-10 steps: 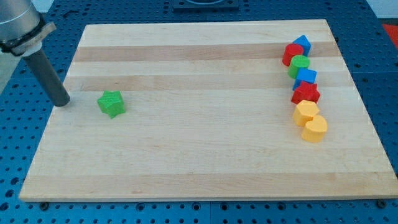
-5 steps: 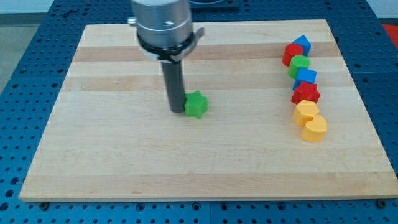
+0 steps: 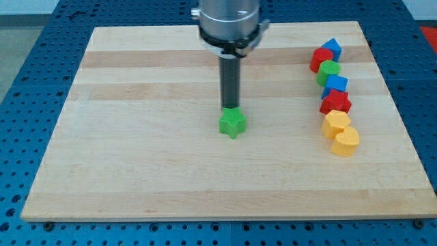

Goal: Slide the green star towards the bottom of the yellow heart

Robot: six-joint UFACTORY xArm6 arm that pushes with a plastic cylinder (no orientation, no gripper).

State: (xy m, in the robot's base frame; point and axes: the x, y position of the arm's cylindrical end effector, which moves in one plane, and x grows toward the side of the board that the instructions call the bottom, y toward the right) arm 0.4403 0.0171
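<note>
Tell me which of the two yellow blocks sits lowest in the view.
The yellow heart, last in the column; the other yellow block sits just above it.

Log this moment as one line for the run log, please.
tip: touching green star's top side | green star: mid-board | yellow heart: view's right, star not there yet
</note>
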